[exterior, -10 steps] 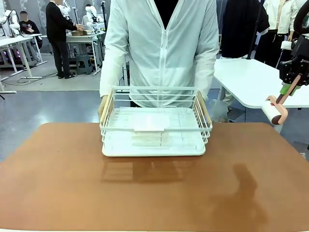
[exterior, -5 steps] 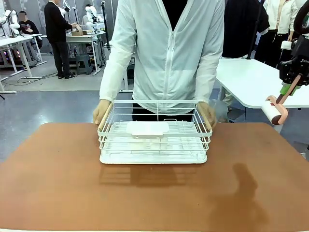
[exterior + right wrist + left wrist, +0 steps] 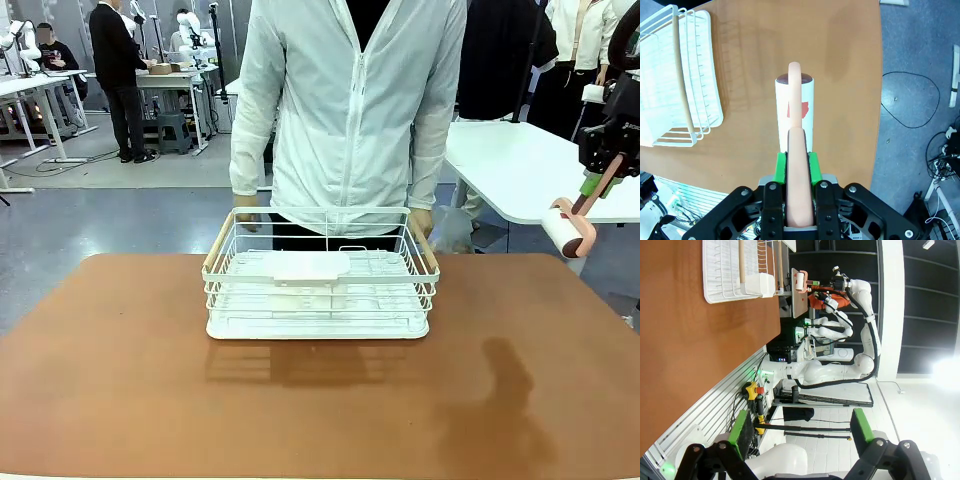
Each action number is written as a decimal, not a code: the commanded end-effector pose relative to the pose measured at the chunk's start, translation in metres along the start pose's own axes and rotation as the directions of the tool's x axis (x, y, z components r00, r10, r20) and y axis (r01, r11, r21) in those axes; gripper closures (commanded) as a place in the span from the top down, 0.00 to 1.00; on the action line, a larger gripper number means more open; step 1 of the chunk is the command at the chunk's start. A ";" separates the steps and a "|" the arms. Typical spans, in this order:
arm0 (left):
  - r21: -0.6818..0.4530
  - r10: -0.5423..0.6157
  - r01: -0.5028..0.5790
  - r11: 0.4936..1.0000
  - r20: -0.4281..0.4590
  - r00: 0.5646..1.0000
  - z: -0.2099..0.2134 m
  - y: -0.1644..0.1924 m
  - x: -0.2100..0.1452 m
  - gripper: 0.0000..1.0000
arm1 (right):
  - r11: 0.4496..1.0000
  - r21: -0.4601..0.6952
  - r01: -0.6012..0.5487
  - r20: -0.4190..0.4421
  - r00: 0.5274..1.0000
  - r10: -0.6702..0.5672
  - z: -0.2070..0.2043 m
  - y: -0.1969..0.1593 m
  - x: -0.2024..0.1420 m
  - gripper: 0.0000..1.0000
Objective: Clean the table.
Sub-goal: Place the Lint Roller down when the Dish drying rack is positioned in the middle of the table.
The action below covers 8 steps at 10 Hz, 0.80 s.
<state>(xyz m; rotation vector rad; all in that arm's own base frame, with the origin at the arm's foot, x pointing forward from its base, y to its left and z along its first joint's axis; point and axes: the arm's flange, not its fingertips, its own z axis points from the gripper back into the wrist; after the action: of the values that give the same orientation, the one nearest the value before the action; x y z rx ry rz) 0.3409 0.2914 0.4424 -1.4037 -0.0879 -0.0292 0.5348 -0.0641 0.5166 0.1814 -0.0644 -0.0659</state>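
A white wire basket [image 3: 318,282] holding a white tray-like insert [image 3: 305,266] sits toward the far side of the reddish-brown tabletop [image 3: 320,400], whose long axis runs left to right. The right gripper [image 3: 799,165] is clenched on the pink handle of a lint roller [image 3: 795,107], held off the tabletop's right edge; the left gripper [image 3: 800,432] hangs released.

Front cam: fixed at robot's side, faces across table [image 3: 130,400] toward person; L wrist cam rolled sideways, low off the table edge, far from basket [image 3: 735,270]; R wrist cam looks down from above (both wrist views share basket w/ front).
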 end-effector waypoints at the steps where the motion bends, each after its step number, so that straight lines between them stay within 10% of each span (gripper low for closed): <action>1: 0.005 0.007 -0.007 1.000 -0.002 1.000 0.002 -0.004 -0.005 1.00 | 1.000 -0.001 -0.002 0.012 1.000 0.002 0.002 0.001 -0.003 0.21; 8: 0.005 0.007 -0.007 1.000 -0.002 1.000 0.002 -0.004 -0.005 1.00 | 1.000 -0.001 -0.002 0.012 1.000 0.002 0.002 0.001 -0.003 0.21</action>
<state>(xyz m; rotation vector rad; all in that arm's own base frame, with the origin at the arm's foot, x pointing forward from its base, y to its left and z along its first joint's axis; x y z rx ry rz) 0.3409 0.2914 0.4424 -1.4037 -0.0879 -0.0292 0.5348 -0.0641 0.5166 0.1814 -0.0644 -0.0659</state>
